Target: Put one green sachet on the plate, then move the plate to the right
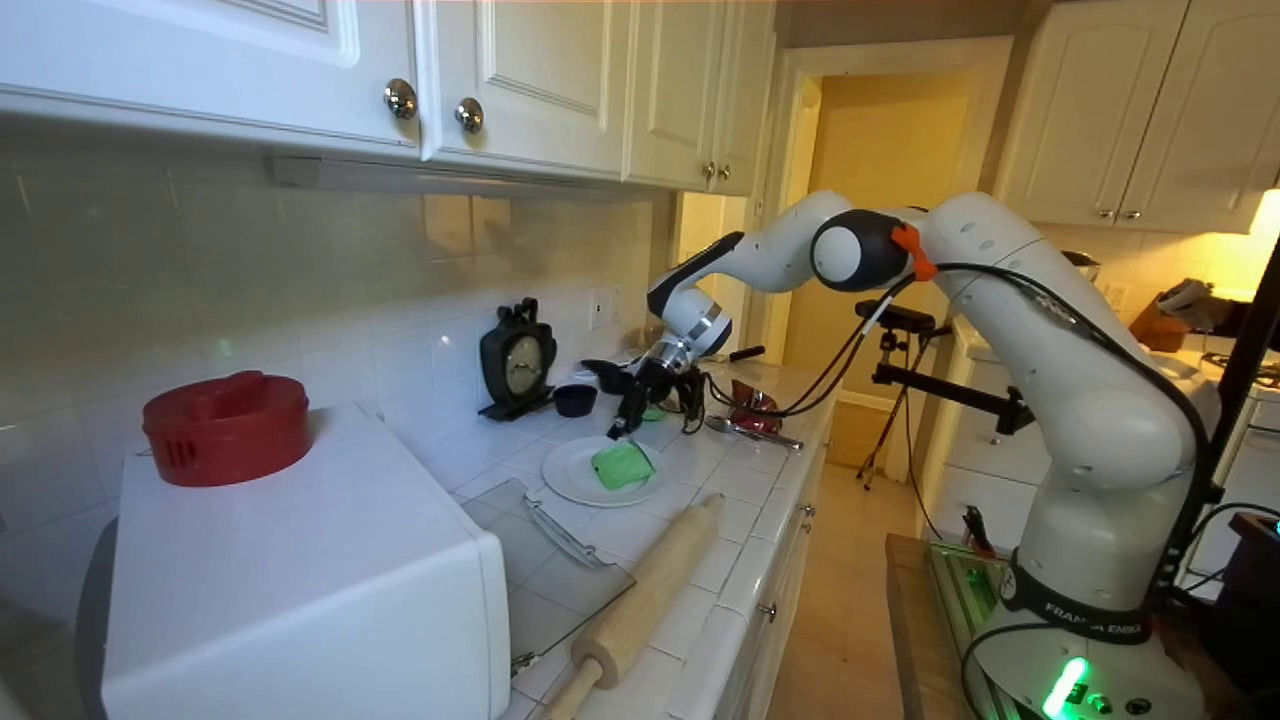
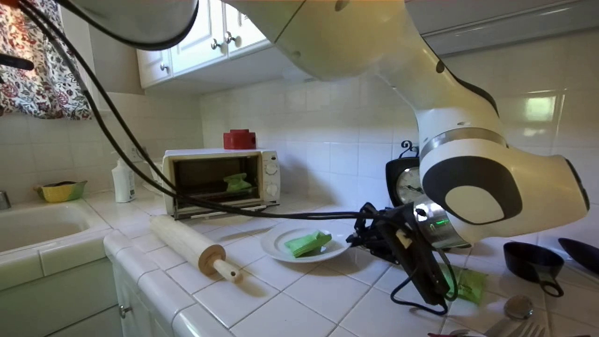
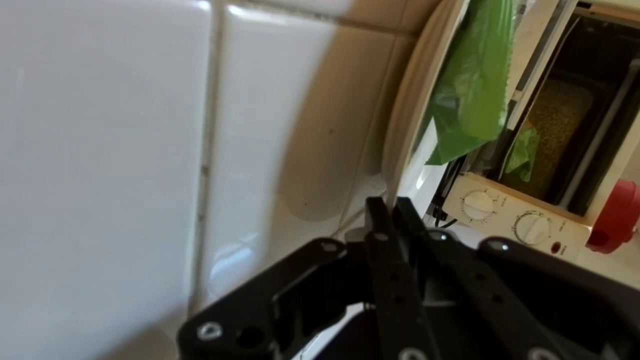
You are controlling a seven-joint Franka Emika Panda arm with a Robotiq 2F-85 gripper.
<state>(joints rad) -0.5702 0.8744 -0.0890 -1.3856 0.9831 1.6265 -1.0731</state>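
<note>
One sachet (image 1: pixel 622 466) on plate (image 1: pixel 567 478) (arm (image 1: pixel 1062 385): FRANKA EMIKA)

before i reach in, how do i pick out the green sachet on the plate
On the tiled counter, find the white toaster oven, then the round white plate near the rolling pin. The green sachet is the small bright packet lying on that plate. The plate sets it apart: one similar packet sits inside the oven, another lies directly on the tiles.

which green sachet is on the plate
The green sachet between the toaster oven and hand; one packet is inside that oven, another packet on the counter.
</note>
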